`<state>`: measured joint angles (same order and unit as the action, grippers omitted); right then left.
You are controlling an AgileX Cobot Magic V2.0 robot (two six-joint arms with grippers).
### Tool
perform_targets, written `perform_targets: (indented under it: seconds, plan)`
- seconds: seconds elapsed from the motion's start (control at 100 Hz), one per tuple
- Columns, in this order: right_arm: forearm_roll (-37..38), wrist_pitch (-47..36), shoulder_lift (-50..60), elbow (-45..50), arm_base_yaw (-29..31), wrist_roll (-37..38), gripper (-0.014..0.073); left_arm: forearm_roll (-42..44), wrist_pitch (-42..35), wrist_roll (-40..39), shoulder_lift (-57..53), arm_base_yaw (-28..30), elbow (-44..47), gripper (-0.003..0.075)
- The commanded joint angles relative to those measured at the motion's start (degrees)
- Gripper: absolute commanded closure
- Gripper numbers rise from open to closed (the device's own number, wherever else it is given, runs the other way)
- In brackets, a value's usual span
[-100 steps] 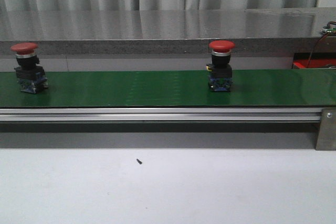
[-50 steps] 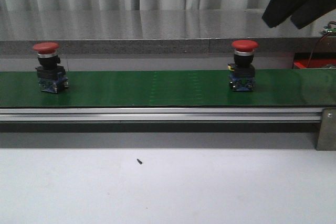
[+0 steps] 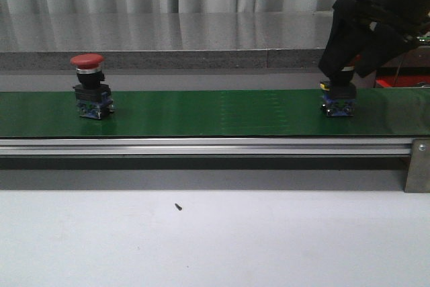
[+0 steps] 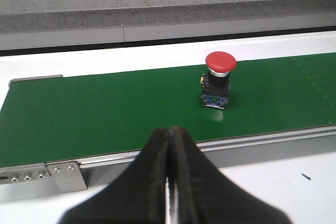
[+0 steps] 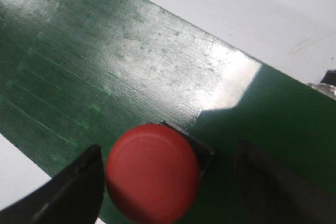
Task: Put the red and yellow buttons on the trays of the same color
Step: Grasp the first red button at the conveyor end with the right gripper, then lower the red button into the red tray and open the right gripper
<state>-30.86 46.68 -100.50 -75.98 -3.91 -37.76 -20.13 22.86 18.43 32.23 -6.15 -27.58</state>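
Two red buttons stand upright on the green conveyor belt (image 3: 215,112). The left red button (image 3: 91,85) stands alone; in the left wrist view this red button (image 4: 218,80) is beyond my left gripper (image 4: 170,130), which is shut and empty near the belt's front rail. The right red button (image 3: 338,101) is under my right gripper (image 3: 342,75). In the right wrist view its red cap (image 5: 152,171) sits between the spread fingers (image 5: 79,187) of the open right gripper (image 5: 168,182), nearer one finger and apart from the other. Yellow buttons are out of view; a red tray is partly in view at the back right, behind the belt.
The belt's aluminium rail (image 3: 201,146) runs along its front edge, with a bracket (image 3: 418,166) at the right end. A grey stone ledge (image 3: 168,38) lies behind the belt. The white table (image 3: 215,240) lies in front.
Both buttons have travelled right along the belt. My right gripper has come down from the upper right and now straddles the right button's cap.
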Motion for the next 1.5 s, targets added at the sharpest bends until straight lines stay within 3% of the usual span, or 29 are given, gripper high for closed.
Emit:
perform_targets:
  seconds: [0.0, 0.06, 0.16, 0.24, 0.48, 0.86, 1.27, 1.49]
  plan:
    - [-1.19, -1.1, 1.85, -1.83, 0.11, -0.74, 0.0081, -1.22, -4.38, 0.01, 0.28, -0.22, -1.54, 0.074]
    - [-0.57, -1.13, 1.73, -1.83, 0.11, -0.74, 0.0132, -1.22, -4.38, 0.01, 0.28, -0.22, -1.54, 0.074]
    - [0.62, -0.89, 1.73, -1.83, 0.28, -0.61, 0.0316, -1.22, -4.38, 0.01, 0.28, -0.22, -1.54, 0.074]
    - [0.76, -0.2, 1.84, -1.89, 0.96, 0.35, 0.0409, -1.22, -4.38, 0.01, 0.28, -0.22, -1.54, 0.074]
    - [1.94, 5.86, 1.84, -10.02, 7.12, 3.15, 0.0412, -1.22, -4.38, 0.01, 0.28, -0.22, -1.54, 0.074]
    - [2.76, 2.52, -5.87, -26.89, 19.16, 3.97, 0.0412, -1.22, -4.38, 0.01, 0.28, -0.22, -1.54, 0.074]
    - [2.84, 4.53, -24.27, -44.32, 22.69, 4.0, 0.0412, -1.22, -4.38, 0.01, 0.28, -0.22, -1.54, 0.074]
    - [2.89, 4.48, -29.43, -46.89, 22.69, 4.0, 0.0412, -1.22, -4.38, 0.01, 0.28, -0.22, -1.54, 0.074]
